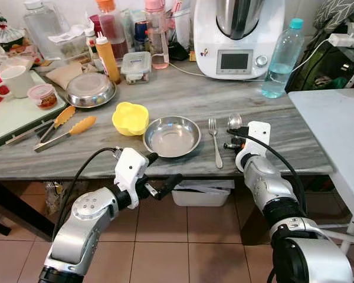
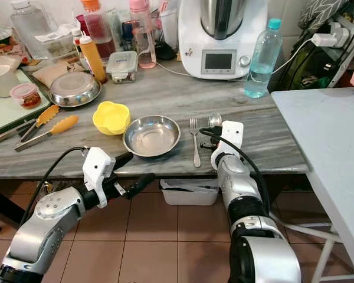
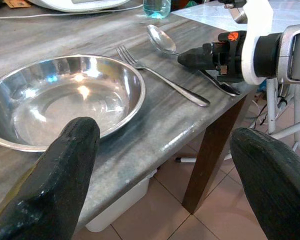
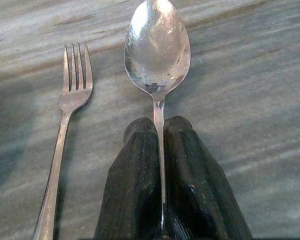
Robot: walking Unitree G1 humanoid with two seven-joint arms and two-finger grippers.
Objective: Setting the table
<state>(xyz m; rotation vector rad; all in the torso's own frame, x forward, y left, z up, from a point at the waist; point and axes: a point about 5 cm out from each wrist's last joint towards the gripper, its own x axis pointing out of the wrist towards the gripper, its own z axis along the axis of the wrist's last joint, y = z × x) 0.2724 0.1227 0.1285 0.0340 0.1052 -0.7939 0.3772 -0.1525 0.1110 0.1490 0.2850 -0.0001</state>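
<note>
From the head views, a steel bowl [image 1: 171, 135] sits near the front edge of the surface [image 1: 183, 97], a fork [image 1: 215, 141] just right of it, so most of one place looks laid. The right claw [image 1: 233, 137] is pinched on the spoon [image 1: 234, 121].

The left wrist view shows the left claw [image 3: 162, 165] spread wide, off the front edge.

The right wrist view shows the spoon's long axis parallel to the fork, its bowl toward the back edge; releasing it seems left.
</note>
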